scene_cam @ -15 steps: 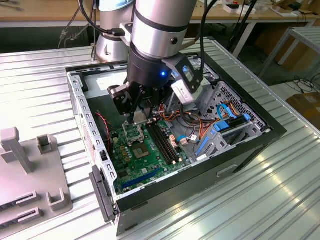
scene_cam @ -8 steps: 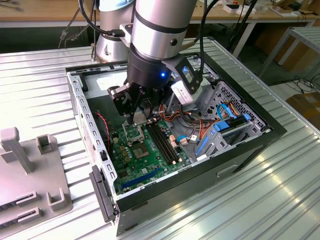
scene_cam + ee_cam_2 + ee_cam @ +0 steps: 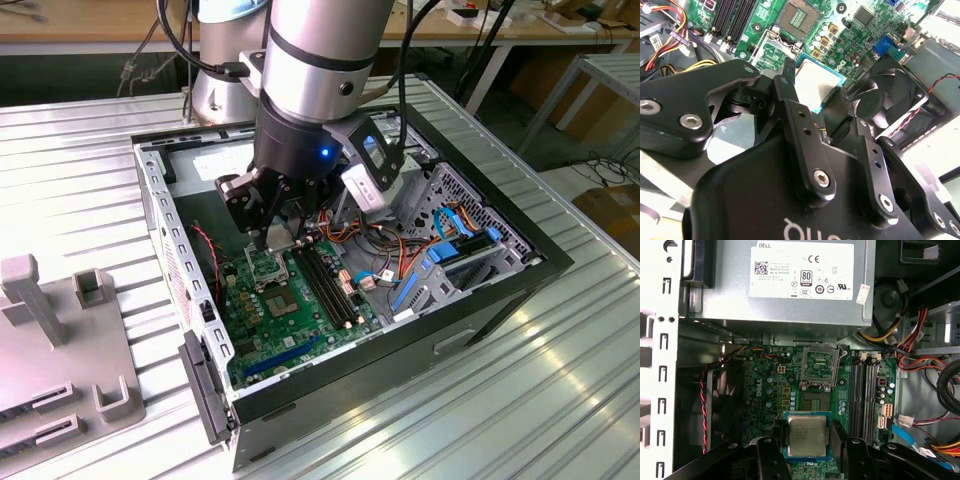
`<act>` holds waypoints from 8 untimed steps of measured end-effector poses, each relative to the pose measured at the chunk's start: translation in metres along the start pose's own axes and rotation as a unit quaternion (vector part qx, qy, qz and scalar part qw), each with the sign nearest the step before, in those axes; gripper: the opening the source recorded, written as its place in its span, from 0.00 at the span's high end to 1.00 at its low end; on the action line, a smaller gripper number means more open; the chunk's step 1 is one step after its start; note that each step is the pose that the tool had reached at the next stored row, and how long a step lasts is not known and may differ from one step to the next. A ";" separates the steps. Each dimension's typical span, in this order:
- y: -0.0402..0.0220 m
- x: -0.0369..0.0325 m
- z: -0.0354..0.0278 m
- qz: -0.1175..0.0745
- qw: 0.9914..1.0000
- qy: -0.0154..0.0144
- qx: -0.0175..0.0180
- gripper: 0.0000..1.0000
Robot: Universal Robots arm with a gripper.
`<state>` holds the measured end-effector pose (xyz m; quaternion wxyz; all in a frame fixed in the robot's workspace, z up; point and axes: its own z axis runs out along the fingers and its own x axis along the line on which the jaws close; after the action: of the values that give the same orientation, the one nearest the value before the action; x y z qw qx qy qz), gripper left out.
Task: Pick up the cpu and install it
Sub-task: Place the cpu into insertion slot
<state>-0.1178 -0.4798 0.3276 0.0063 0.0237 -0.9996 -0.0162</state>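
Observation:
The cpu (image 3: 806, 437) is a small square chip with a silver-grey metal top, and my gripper (image 3: 808, 429) is shut on it. One black finger presses each side, seen in both wrist views, with the chip (image 3: 816, 80) level between them. It hangs above the green motherboard, a short way from the framed socket (image 3: 820, 367), which sits between the chip and the power supply. In the exterior view the gripper (image 3: 275, 235) reaches down into the open computer case, just above the socket (image 3: 265, 268).
A grey power-supply box (image 3: 790, 285) fills the case end beyond the socket. Memory slots (image 3: 865, 390) run beside it, with bundled cables (image 3: 920, 340) further out. A black fan (image 3: 890, 100) sits close to the fingers. A grey fixture (image 3: 60, 330) stands on the exterior view's left.

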 end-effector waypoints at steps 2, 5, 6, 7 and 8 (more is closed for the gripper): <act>0.0000 0.0000 0.0012 0.000 1.000 0.000 0.000 0.53; -0.0001 0.0000 0.0036 0.000 1.000 0.000 0.000 0.53; -0.0001 0.0000 0.0041 0.000 1.000 0.000 0.000 0.53; -0.0002 -0.0001 0.0048 0.000 1.000 0.000 0.000 0.53; -0.0002 -0.0001 0.0053 0.000 1.000 0.000 0.000 0.53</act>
<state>-0.1178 -0.4798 0.3223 0.0063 0.0237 -0.9996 -0.0161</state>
